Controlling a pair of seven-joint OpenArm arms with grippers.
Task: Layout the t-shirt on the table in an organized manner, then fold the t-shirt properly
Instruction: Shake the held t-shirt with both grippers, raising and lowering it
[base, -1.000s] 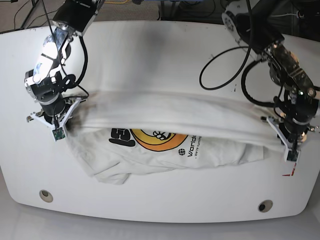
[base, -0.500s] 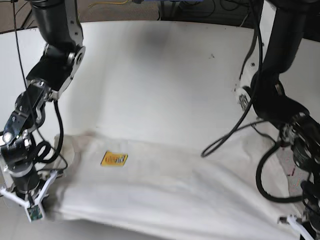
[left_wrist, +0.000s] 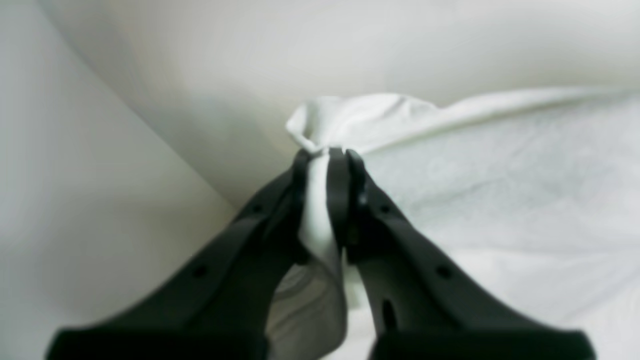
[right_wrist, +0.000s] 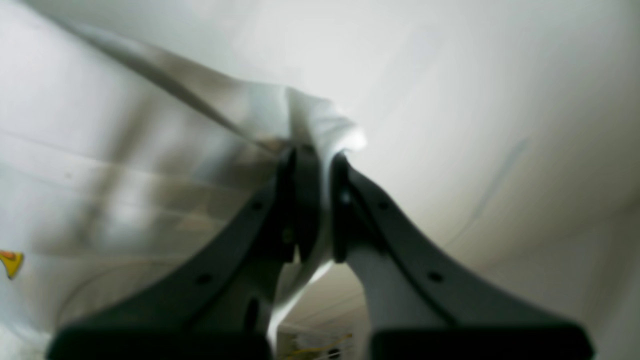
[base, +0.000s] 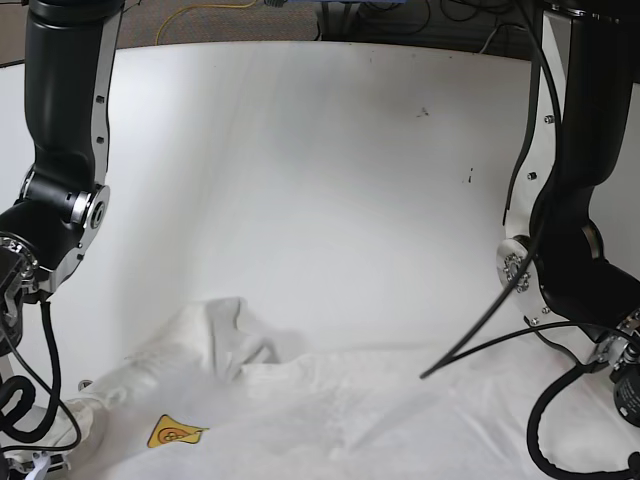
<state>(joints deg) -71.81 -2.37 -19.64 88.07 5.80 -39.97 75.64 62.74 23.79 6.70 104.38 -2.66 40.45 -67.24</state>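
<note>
The white t-shirt (base: 330, 420) fills the bottom of the base view, and its small orange-yellow tag (base: 175, 432) faces up at lower left. Its printed graphic is hidden. In the left wrist view my left gripper (left_wrist: 327, 152) is shut on a bunched corner of the t-shirt (left_wrist: 490, 190), which spreads away to the right. In the right wrist view my right gripper (right_wrist: 314, 152) is shut on another bunched edge of the t-shirt (right_wrist: 150, 165), and the tag (right_wrist: 10, 262) shows at the far left. The base view cuts off both grippers at its bottom edge. The glossy white table (base: 300, 150) lies bare behind the cloth.
Two black arms stand at the sides of the base view, the right arm (base: 65, 150) on the left and the left arm (base: 575, 250) on the right. A black cable (base: 480, 350) loops off the left arm. Small dark specks (base: 423, 112) mark the far tabletop.
Both arms have drawn the t-shirt toward the camera and near edge, still gripping it. The orange graphic has gone out of sight, the tag now shows, and the grippers have left the base view.
</note>
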